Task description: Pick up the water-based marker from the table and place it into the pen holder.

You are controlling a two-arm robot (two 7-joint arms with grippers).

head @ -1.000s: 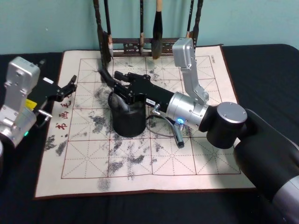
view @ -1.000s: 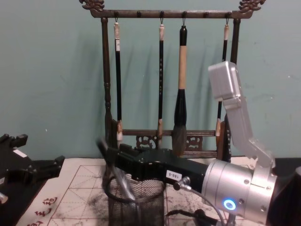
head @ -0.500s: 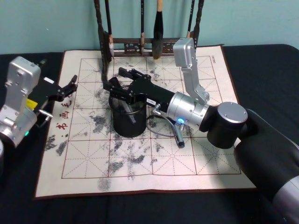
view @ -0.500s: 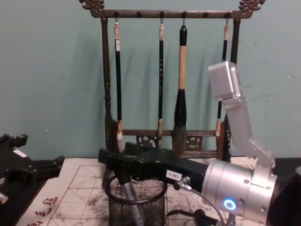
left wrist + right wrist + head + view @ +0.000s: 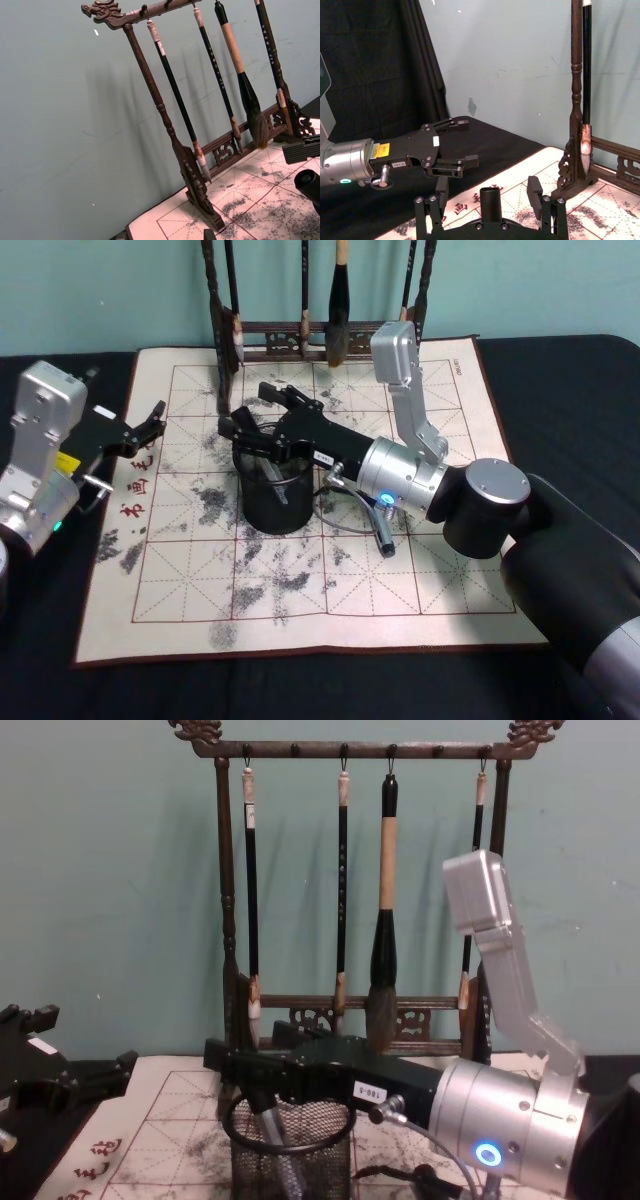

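Grey water-based marker (image 5: 271, 1126) leans inside the short black wire-mesh pen holder (image 5: 272, 512). Right gripper (image 5: 254, 408) hovers over the rim, fingers wide, empty. Advice: lift straight up, clear of marker and rim. Left gripper (image 5: 143, 430) parked at the table's left side, fingers apart.

Head overhead, chest low; common rack (image 5: 227, 870)

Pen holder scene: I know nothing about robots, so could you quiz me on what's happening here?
1. True or false: the marker stands inside the pen holder.
2. The right gripper is: A) shut on the marker, B) open above the holder, C) parked off the table.
3. How many brushes hang on the brush rack?
Key: 1 true; 2 B (the left gripper idles, open, at the mat's left edge); 3 four.
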